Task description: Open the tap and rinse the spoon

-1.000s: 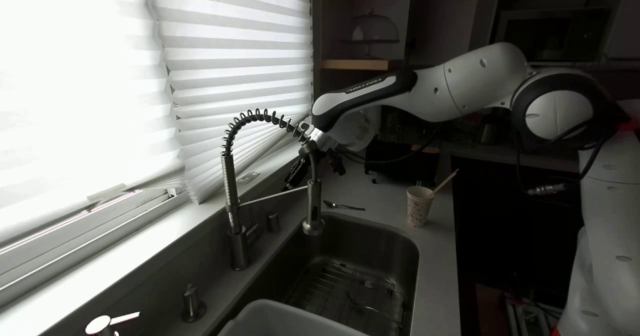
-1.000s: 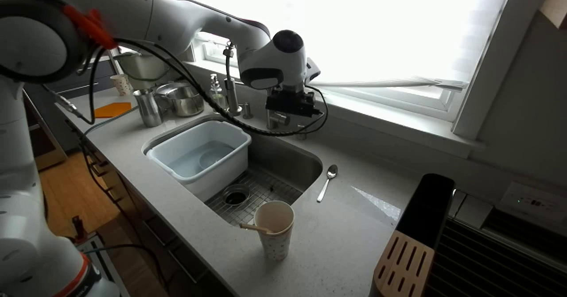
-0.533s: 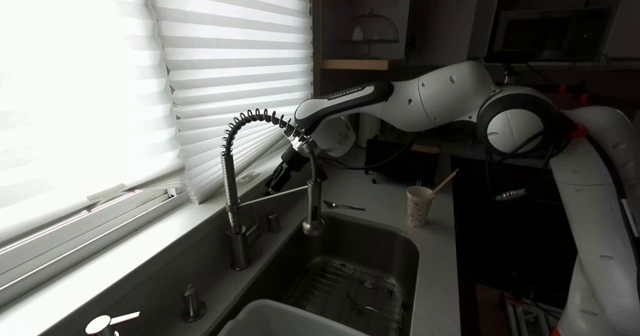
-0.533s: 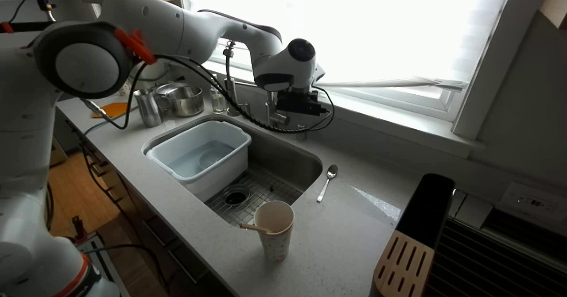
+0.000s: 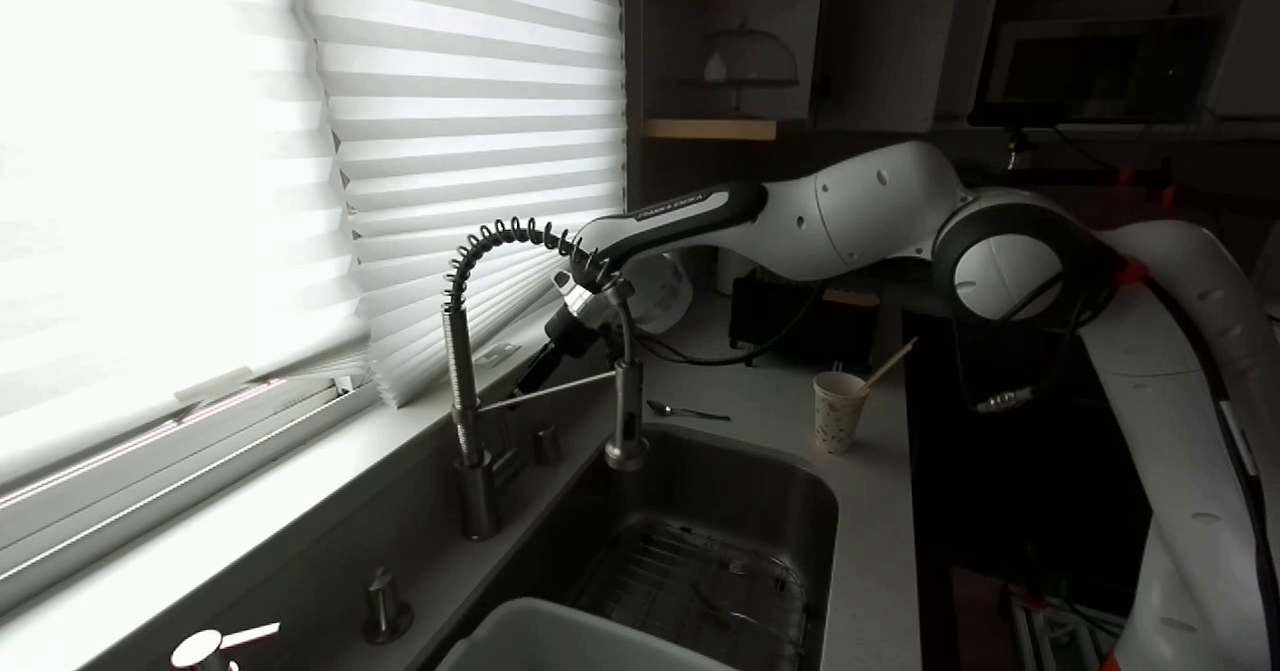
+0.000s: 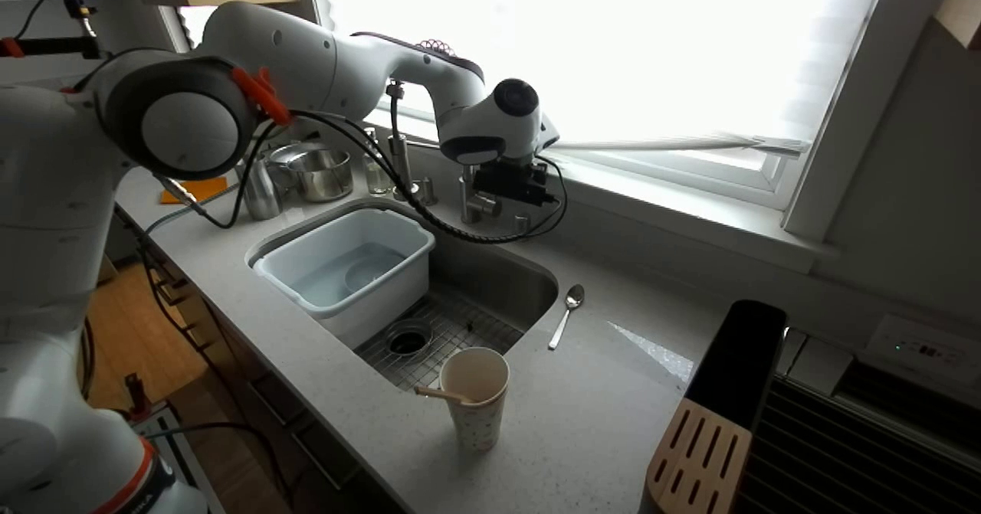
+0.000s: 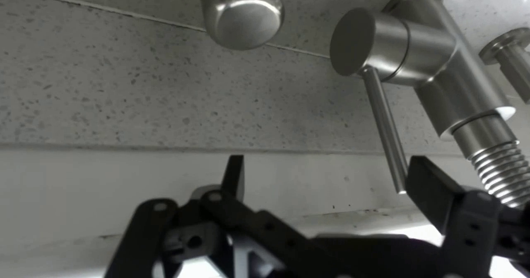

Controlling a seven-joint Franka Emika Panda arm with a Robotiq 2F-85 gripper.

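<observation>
See one counter (image 6: 582,422) and, stretched out above, one white arm (image 5: 880,201), bent at the elbow and slanting down toward the back edge of one sink (image 6: 506,269). Next, find one spring-necked tap (image 5: 458,371), upright at that edge, with one gripper (image 7: 325,174) just beside, spread wide and showing the slim lever (image 7: 384,129) between its jaws, very near one; cannot tell whether touching. Well apart from the gripper, find one paper cup (image 6: 479,422) and, lying on the counter past the sink's end, one spoon (image 6: 564,321).
</observation>
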